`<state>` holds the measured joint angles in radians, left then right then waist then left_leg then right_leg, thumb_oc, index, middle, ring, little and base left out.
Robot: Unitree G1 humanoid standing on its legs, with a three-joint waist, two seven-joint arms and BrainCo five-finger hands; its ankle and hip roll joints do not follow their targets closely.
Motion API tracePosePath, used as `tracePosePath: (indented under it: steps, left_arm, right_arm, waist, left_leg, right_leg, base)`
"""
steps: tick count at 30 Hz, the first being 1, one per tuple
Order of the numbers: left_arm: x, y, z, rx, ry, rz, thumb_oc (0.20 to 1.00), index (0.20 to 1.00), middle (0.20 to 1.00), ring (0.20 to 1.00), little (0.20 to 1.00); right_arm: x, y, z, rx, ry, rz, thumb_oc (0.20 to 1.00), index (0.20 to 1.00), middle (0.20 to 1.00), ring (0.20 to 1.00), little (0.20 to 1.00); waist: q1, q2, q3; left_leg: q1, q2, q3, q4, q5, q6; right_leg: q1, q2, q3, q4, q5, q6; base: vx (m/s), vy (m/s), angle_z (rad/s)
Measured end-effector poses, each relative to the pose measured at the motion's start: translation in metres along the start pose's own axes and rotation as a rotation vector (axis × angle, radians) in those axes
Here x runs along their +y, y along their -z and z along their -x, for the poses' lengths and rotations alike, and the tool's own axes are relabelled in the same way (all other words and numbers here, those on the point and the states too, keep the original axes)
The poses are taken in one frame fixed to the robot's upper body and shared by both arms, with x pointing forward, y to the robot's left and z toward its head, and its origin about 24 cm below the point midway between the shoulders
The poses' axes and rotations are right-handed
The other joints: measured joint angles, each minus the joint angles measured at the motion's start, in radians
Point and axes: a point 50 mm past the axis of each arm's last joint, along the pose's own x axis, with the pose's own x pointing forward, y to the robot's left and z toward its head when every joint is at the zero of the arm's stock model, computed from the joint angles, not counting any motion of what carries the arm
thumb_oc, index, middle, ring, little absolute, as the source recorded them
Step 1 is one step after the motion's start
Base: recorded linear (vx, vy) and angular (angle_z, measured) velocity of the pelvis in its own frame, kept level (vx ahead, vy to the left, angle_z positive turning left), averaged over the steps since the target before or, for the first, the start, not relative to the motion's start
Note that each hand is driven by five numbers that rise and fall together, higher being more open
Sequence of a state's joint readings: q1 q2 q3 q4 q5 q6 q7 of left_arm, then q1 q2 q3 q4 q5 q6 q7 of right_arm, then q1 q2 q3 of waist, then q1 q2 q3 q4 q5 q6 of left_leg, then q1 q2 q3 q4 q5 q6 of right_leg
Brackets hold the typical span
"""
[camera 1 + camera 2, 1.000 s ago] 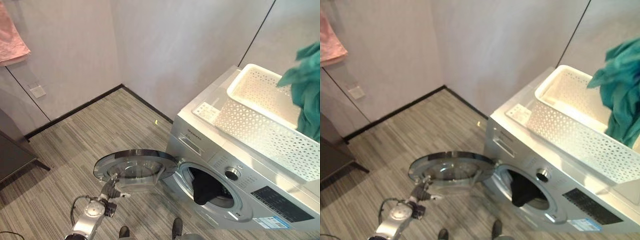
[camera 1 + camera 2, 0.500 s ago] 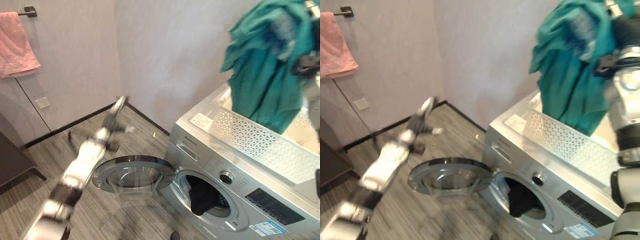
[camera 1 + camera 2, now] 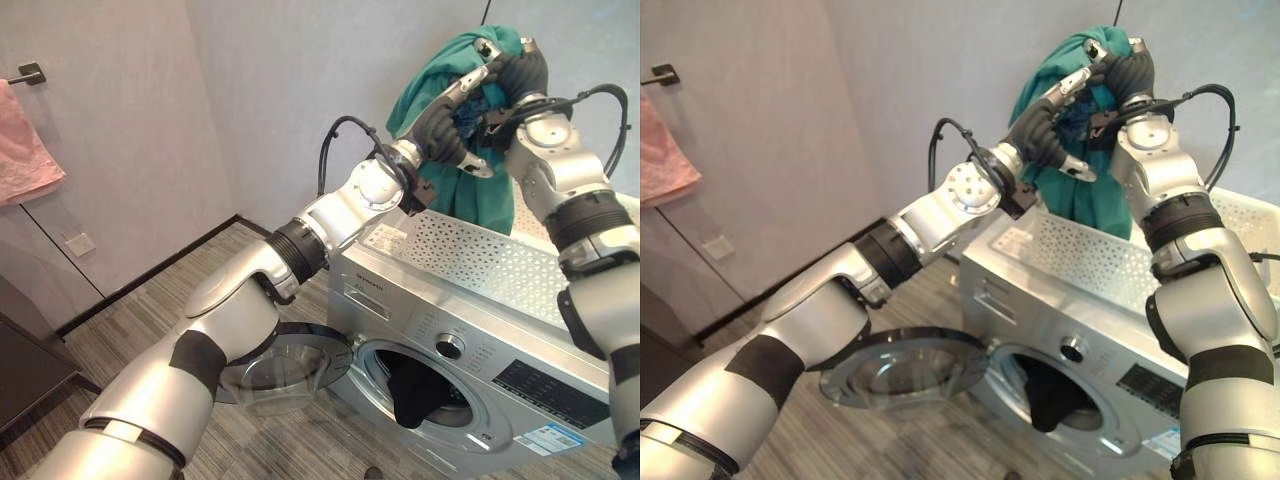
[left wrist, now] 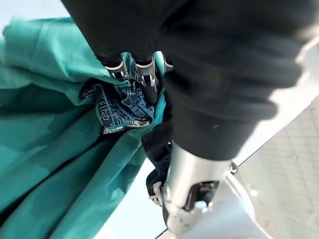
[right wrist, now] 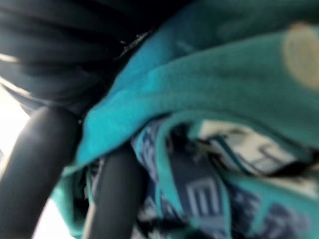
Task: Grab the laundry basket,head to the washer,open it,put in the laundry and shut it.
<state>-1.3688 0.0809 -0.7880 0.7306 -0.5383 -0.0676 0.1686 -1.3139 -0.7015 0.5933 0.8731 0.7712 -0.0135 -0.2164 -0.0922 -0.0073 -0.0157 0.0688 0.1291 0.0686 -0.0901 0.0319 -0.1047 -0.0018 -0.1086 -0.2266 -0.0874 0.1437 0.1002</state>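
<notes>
A teal garment (image 3: 472, 196) with a blue patterned inside (image 4: 119, 107) hangs down into the white perforated laundry basket (image 3: 490, 268), which stands on top of the silver washer (image 3: 395, 295). My right hand (image 3: 518, 72) is shut on the garment's top. From the lower left, my left hand (image 3: 440, 122) reaches to the same bunch, its fingers (image 4: 142, 74) straight against the cloth and the thumb spread. The washer's round door (image 3: 288, 366) stands wide open. A dark piece of clothing (image 3: 412, 392) hangs in the drum opening.
The washer stands against a grey wall in a corner. A pink towel (image 3: 25, 150) hangs from a wall rail at the left, with a socket (image 3: 78, 243) below it. Striped grey flooring (image 3: 150, 300) lies to the left of the open door.
My right hand has moved the teal garment to the left. My left arm has swung from down by the door up to the garment. The camera has shifted.
</notes>
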Motion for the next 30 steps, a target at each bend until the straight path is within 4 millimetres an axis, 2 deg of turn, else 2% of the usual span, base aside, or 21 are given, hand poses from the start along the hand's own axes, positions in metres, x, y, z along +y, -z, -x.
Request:
tracePosePath:
  steps: [4,9,15,19,21,22,26,28,30]
  left_arm:
    - [0.005,0.004,0.002,0.02,-0.023,-0.004,1.0,1.0,1.0,1.0,1.0]
    - [0.027,0.008,0.01,0.006,-0.091,-0.144,1.0,1.0,1.0,1.0,1.0]
    - [0.073,-0.002,0.021,-0.045,-0.267,-0.429,1.0,1.0,1.0,1.0,1.0]
    - [0.107,-0.008,0.039,-0.078,-0.45,-0.476,1.0,1.0,1.0,1.0,1.0]
    - [0.116,-0.004,0.044,-0.063,-0.49,-0.48,1.0,1.0,1.0,1.0,1.0]
    - [0.121,0.005,0.048,-0.027,-0.521,-0.483,1.0,1.0,1.0,1.0,1.0]
    - [0.124,0.028,0.051,0.085,-0.535,-0.473,1.0,1.0,1.0,1.0,1.0]
    - [0.11,0.054,0.049,0.197,-0.497,-0.389,1.0,1.0,1.0,1.0,1.0]
    - [0.096,0.064,0.045,0.24,-0.446,-0.291,1.0,1.0,1.0,1.0,1.0]
  right_arm:
    - [0.006,-0.002,0.002,-0.017,-0.027,-0.001,0.2,0.2,0.2,0.2,0.2]
    - [0.008,-0.005,0.007,-0.049,-0.066,0.011,0.2,0.2,0.2,0.2,0.2]
    - [0.003,-0.022,0.017,-0.158,-0.11,0.031,0.2,0.2,0.2,0.2,0.2]
    - [-0.004,-0.028,0.022,-0.207,-0.105,0.052,0.2,0.2,0.2,0.2,0.2]
    - [-0.007,-0.028,0.022,-0.208,-0.094,0.051,0.2,0.2,0.2,0.2,0.2]
    - [-0.007,-0.028,0.022,-0.209,-0.095,0.054,0.2,0.2,0.2,0.2,0.2]
    - [0.0,-0.028,0.022,-0.214,-0.112,0.042,0.2,0.2,0.2,0.2,0.2]
    - [0.01,-0.027,0.023,-0.213,-0.138,0.022,0.2,0.2,0.2,0.2,0.2]
    - [0.018,-0.025,0.023,-0.208,-0.162,0.027,0.2,0.2,0.2,0.2,0.2]
  waist:
    - [0.0,0.002,0.002]
    - [0.001,-0.002,0.008]
    - [0.008,-0.022,0.027]
    - [0.016,-0.035,0.036]
    - [0.022,-0.038,0.037]
    - [0.027,-0.043,0.04]
    - [0.023,-0.051,0.043]
    - [0.019,-0.053,0.042]
    - [0.019,-0.055,0.044]
  left_leg:
    - [0.0,0.001,0.0,0.0,0.001,-0.001]
    - [0.001,0.002,0.003,-0.001,0.001,-0.002]
    - [0.001,0.003,0.005,-0.001,0.001,-0.002]
    - [0.002,0.002,0.004,-0.001,0.001,-0.002]
    - [0.002,0.002,0.004,-0.001,0.001,-0.002]
    - [0.001,0.002,0.002,-0.001,0.001,-0.003]
    - [0.002,0.002,0.001,-0.001,0.002,-0.003]
    - [0.005,0.001,0.007,-0.001,0.001,-0.003]
    - [0.009,0.001,0.02,-0.001,0.0,-0.003]
  right_leg:
    - [0.0,0.003,0.001,0.0,0.0,0.0]
    - [0.0,0.005,0.004,0.0,0.0,0.0]
    - [0.0,0.007,0.006,0.0,0.002,-0.003]
    - [0.0,0.006,0.006,0.0,0.002,-0.003]
    - [0.0,0.006,0.006,0.0,0.002,-0.003]
    - [0.0,0.006,0.004,0.0,0.002,-0.003]
    - [0.0,0.006,0.004,0.0,0.001,-0.003]
    - [0.0,0.006,0.009,0.0,0.002,-0.003]
    - [-0.002,0.007,0.018,0.0,0.003,-0.003]
  base:
    - [0.0,0.0,0.0]
    - [0.0,0.0,0.0]
    - [0.0,0.0,0.0]
    - [0.01,0.0,0.0]
    - [0.0,0.0,0.0]
    - [0.0,0.007,0.04]
    - [0.02,0.002,0.01]
    - [-0.01,0.006,-0.06]
    - [0.0,0.002,-0.12]
